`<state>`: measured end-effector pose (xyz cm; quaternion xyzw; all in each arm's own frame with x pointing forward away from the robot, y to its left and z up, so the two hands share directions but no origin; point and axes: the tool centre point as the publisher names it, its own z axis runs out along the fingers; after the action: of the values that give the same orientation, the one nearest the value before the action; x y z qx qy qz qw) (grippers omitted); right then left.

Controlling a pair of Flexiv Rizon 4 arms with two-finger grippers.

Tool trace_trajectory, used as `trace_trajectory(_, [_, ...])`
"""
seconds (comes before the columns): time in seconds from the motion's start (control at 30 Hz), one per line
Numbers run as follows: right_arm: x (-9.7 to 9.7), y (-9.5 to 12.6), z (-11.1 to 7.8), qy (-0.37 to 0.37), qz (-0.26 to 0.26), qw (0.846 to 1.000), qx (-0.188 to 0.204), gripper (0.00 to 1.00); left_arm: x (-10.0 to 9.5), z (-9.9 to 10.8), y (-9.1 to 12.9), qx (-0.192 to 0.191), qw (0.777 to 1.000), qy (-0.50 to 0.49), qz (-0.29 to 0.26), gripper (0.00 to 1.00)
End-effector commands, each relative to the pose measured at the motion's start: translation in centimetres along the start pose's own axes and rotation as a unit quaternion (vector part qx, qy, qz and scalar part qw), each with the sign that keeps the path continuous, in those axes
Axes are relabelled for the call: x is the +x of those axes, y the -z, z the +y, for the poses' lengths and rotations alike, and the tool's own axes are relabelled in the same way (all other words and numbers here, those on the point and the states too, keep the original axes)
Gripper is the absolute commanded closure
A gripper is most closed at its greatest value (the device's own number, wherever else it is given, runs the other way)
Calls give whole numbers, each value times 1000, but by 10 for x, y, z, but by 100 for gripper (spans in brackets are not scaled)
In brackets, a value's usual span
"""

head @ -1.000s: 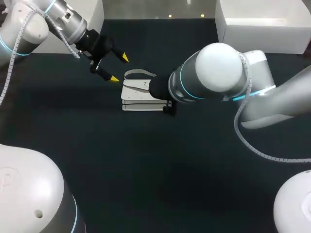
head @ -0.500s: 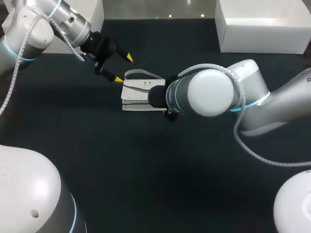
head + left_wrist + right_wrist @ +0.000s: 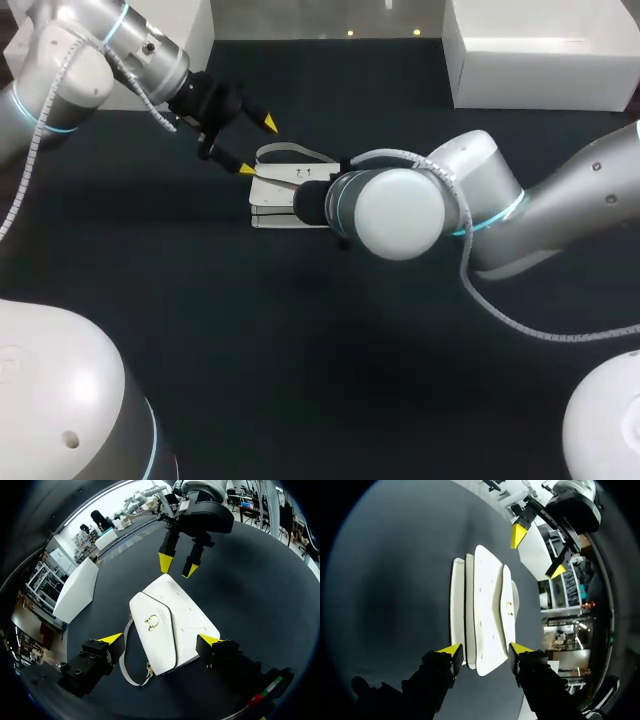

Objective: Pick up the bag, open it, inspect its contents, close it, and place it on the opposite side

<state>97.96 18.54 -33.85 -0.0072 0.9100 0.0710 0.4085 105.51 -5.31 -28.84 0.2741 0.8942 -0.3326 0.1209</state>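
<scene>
- While the white bag (image 3: 285, 195) lies flat on the dark table (image 3: 300, 350), left of middle and toward the far side, it is bracketed by both arms and judged not yet picked up
- The left gripper (image 3: 257, 146) is held spread wide at the bag's left end, with its yellow tips set to either side of the flap and nothing gripped
- The right gripper (image 3: 485, 650) is likewise spread, and the bag's right end is seen between its fingers without a sure pinch
- For a sound pick, the right fingers are best brought down level and closed across the stacked edges of the bag (image 3: 485, 625), so that all layers are caught together
- The left fingers are best kept off the strap (image 3: 127, 655), which trails loose along the bag's far side and could be snagged or dragged
- The flap with its gold clasp (image 3: 151, 622) is better left free, since it must be opened afterwards
- In the head view the right gripper is covered by its own wrist, so its fingers cannot be checked there
- Whether any fingertip already touches the bag cannot be told
- The contents are hidden, as the flap is shut
</scene>
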Motion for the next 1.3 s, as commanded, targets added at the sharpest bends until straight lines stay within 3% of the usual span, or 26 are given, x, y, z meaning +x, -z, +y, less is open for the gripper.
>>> trace_trajectory(0.03, [2, -12, 1, -2, -5, 1000, 3, 51, 0, 1, -1, 3, 1000, -2, -4, 0])
trace_trajectory(0.57, [-1, -33, -7, -9, -7, 1000, 14, 59, -3, -4, -4, 8, 1000, -23, -2, 0])
trace_trajectory(0.7, [-2, -39, -10, -6, -7, 1000, 19, 68, -3, -4, -4, 6, 1000, -24, -1, 0])
trace_trajectory(0.87, [-2, -42, -12, -8, -5, 1000, 17, 71, -3, -5, -4, 5, 1000, -22, 0, 0])
trace_trajectory(1.07, [-2, -41, -11, -8, -8, 1000, 14, 100, -4, -5, -5, 4, 1000, -21, 0, 0])
trace_trajectory(1.3, [3, -38, -9, -8, -9, 1000, 12, 100, -3, -4, -7, 9, 1000, -24, -2, 0])
